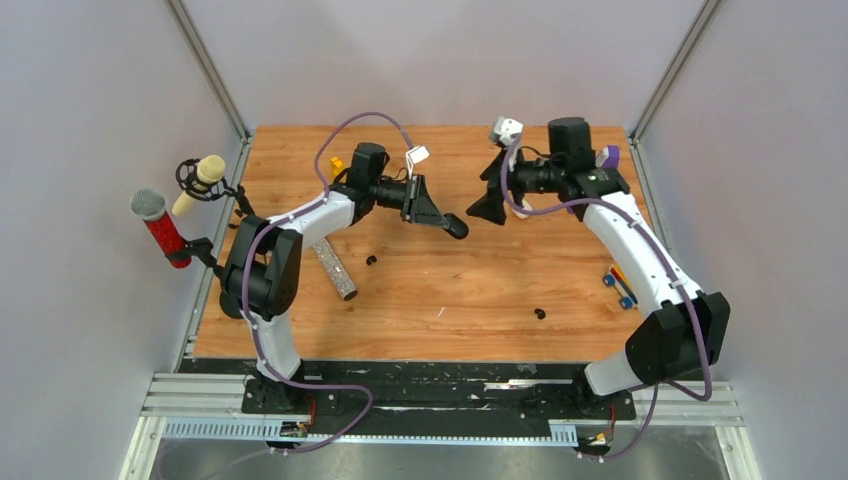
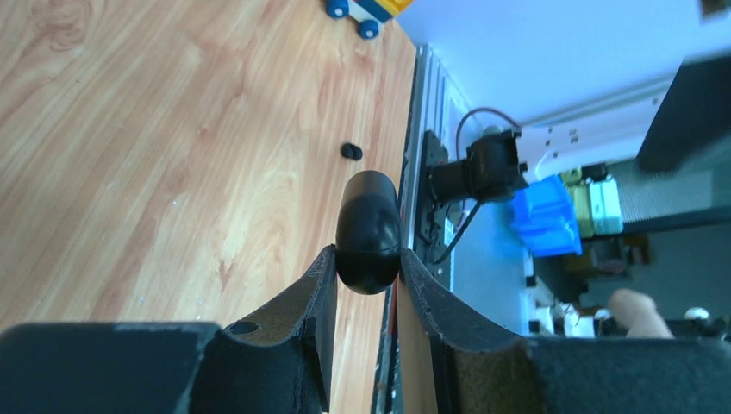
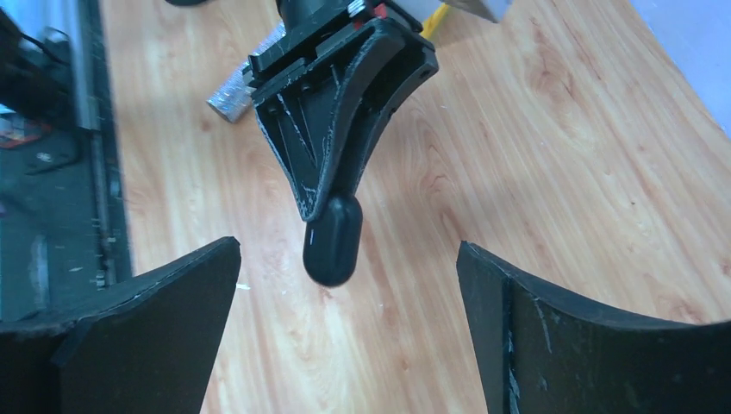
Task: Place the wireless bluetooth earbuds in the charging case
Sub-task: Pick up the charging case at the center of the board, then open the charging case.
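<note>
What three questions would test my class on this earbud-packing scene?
1. True or false: the left gripper is shut on the black case.
2. Pick one. The right gripper is: A) open wide with nothing between its fingers; B) shut on an earbud; C) shut on the case.
3. Fill in: in the top view, ___ black earbuds lie loose on the wooden table.

Key: 1 true. 2 A. 3 two; the second lies nearer the right arm.
</note>
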